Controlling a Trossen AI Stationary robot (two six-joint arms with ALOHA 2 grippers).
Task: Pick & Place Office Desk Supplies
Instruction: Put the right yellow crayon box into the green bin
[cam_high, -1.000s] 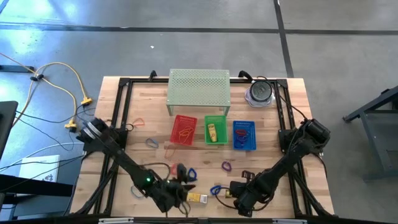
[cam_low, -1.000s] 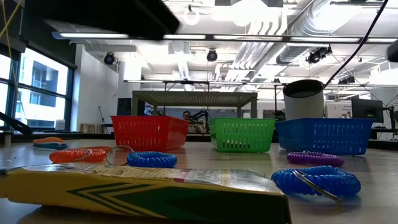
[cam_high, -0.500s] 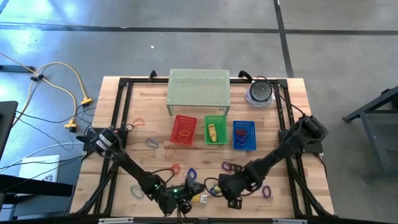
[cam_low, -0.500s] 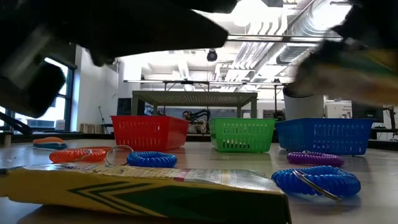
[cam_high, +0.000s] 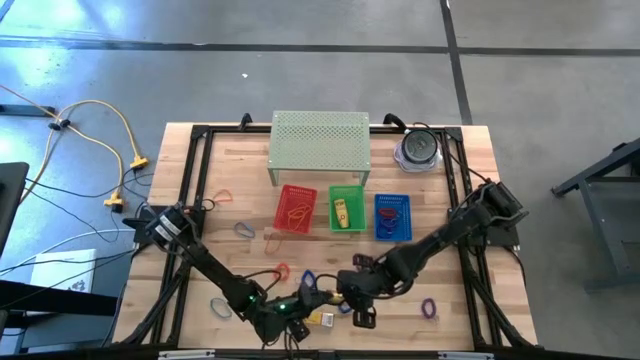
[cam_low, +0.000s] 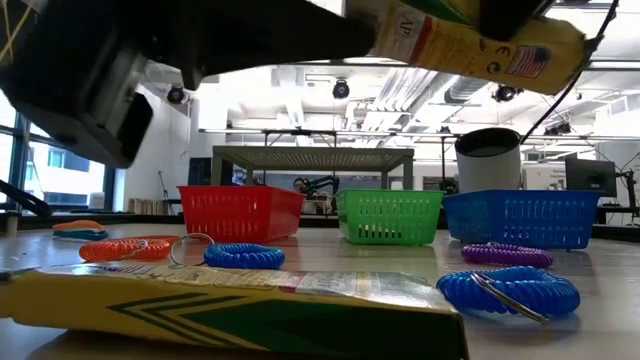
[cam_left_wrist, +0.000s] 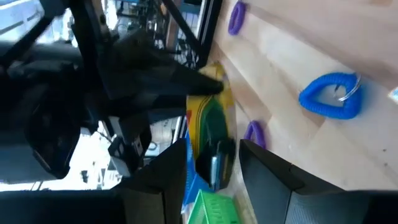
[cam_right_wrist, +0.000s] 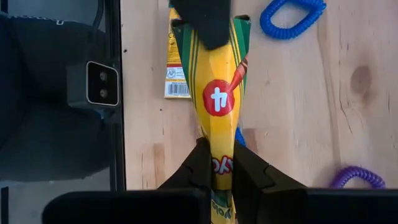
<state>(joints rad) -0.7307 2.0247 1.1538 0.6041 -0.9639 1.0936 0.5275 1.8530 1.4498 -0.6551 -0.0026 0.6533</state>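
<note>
Grey concrete floor (cam_high: 300, 70), tall windows (cam_low: 60, 150), white ceiling ducts (cam_low: 440, 60) overhead.

yellow box (cam_low: 230, 305) lying in foreground, blue coil (cam_low: 508, 290) beside it, red basket (cam_low: 240, 213), green basket (cam_low: 390, 216), blue basket (cam_low: 520, 218) behind

Three baskets (cam_high: 345, 211); three yellow boxes (cam_right_wrist: 219, 106); two arms (cam_high: 205, 265).

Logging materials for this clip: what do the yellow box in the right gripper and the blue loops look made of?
The yellow box looks like thin printed card, slightly glossy, with a folded flap. The blue loop looks like coiled plastic cord with a metal ring. The right gripper clamps the box.
</note>
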